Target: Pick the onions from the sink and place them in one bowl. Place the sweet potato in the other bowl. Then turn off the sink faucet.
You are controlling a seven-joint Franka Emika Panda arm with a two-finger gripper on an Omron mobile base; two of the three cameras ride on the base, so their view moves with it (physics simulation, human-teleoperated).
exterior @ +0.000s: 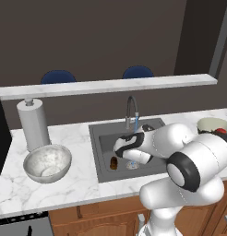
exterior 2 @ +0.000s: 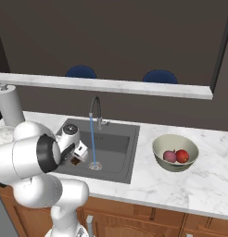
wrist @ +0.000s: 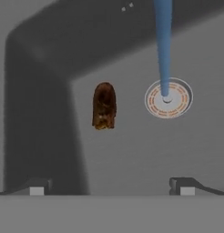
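The brown oblong sweet potato lies on the floor of the dark grey sink, left of the round drain. My gripper hangs open above it, with nothing between its fingertips. From the right base, the gripper is low over the sink's left part, partly covering the sweet potato. Both onions, one pinkish and one bright red, rest in the olive-beige bowl right of the sink. The silvery mottled bowl stands left of it. The faucet is running.
A blue water stream falls onto the drain just right of the gripper. A paper towel roll stands behind the mottled bowl. A raised marble ledge runs behind the sink, with blue stools beyond it.
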